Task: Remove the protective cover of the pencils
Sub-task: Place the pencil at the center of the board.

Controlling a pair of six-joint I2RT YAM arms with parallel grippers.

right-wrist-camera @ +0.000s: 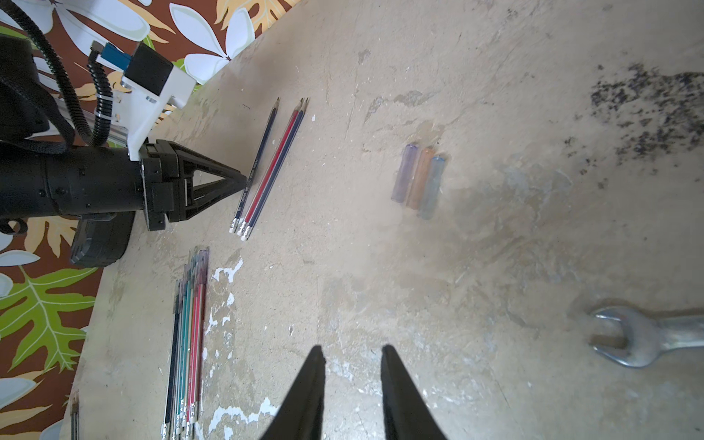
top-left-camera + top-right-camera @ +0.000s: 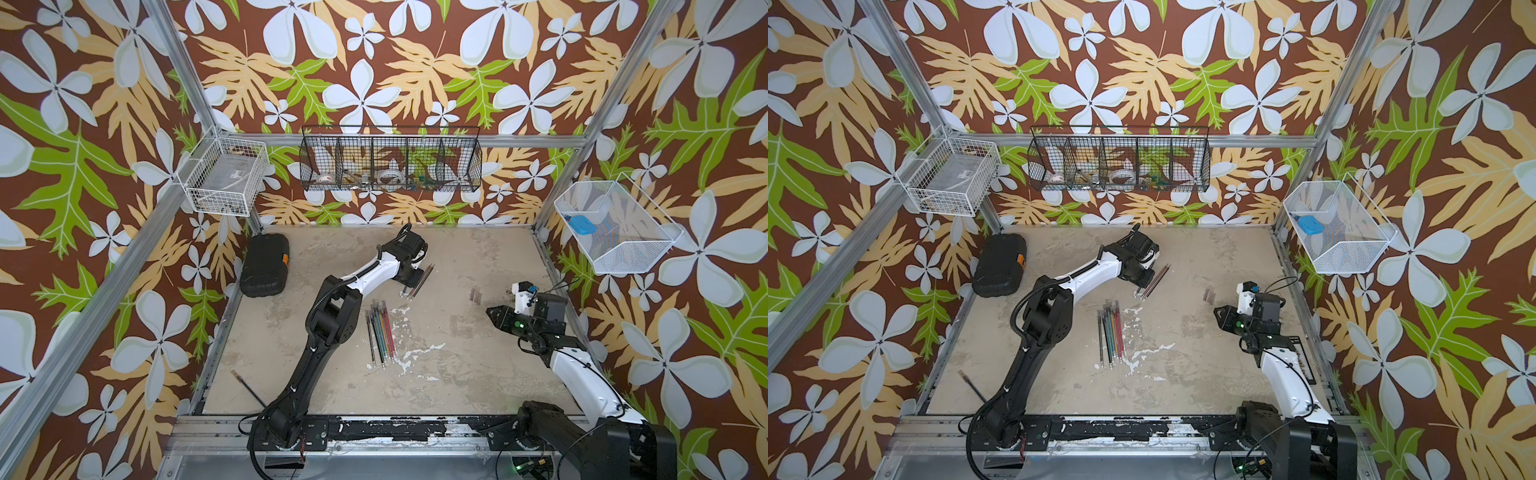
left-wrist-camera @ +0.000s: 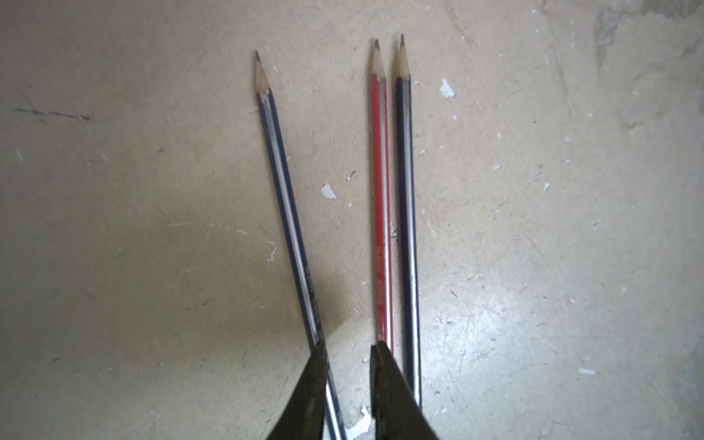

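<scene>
Here the left jaws stand slightly parted and empty, tips at three bare pencils [image 3: 381,209] lying on the surface [image 2: 457,374]. The right jaws hang parted, empty. More capped pencils [image 2: 379,332] lie mid-surface; three clear caps [image 1: 421,179] rest apart.

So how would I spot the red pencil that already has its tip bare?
Find the left arm's fingers over the far part of the table; three bare-tipped pencils lie just beneath them, apart from the capped bundle nearer the front. The red pencil is the only red of the three, tight against a dark pencil.
</scene>
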